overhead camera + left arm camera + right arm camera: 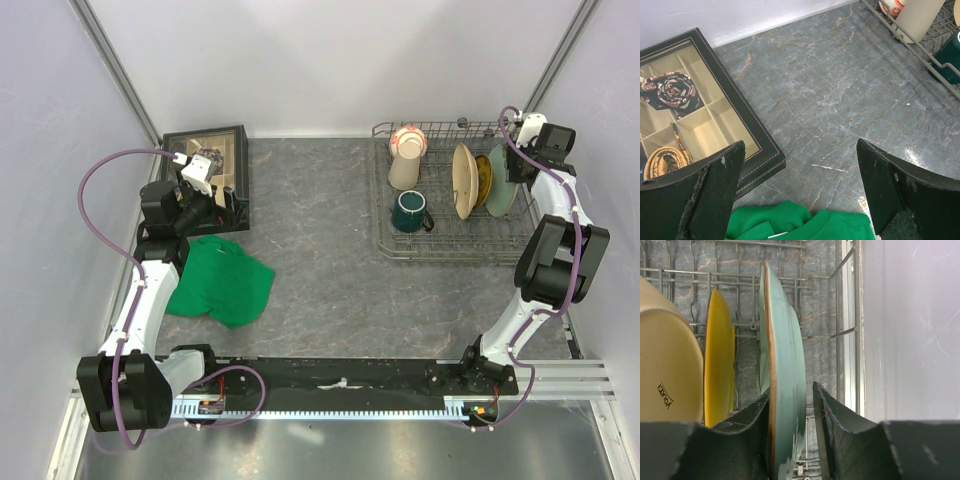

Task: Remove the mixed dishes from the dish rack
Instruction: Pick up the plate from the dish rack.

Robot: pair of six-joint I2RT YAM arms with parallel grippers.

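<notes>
1. Top external view.
   - We list the dish rack [455, 248] at the far right corner of the table [320, 250].
   - It holds a beige cup [404, 170] lying along the wires. A red-and-white bowl [408, 140] is at the cup's far end and a dark green mug [410, 211] at its near end.
   - Three plates stand on edge on the rack's right side: a cream plate [463, 180], a yellow plate [484, 180] and a pale green plate [500, 185].
   - The right gripper [517, 160] is over the rack's far right corner, at the pale green plate.
   - The left gripper [222, 195] hangs over the near part of a black box [205, 138] at the far left edge. A green cloth [225, 282] lies just nearer than the box.

2. Left wrist view.
   - The left gripper [800, 150] has its jaws spread wide and holds nothing. Bare table [840, 100] shows between its fingers [715, 190].
   - The black box [762, 147] shows its divided compartments, and the green cloth [805, 222] is below it.
   - The dish rack [920, 50] shows only a corner, with the beige cup [917, 17] and dark green mug [950, 57] inside.

3. Right wrist view.
   - The right gripper [790, 392] has narrow jaws, one on each face of the upright pale green plate [785, 330].
   - One of its fingers [747, 425] lies against the plate and a sliver of space shows at the other. The plate is not yet clamped.
   - The yellow plate [720, 355] and cream plate [665, 365] stand beside it in the dish rack [845, 315].
</notes>
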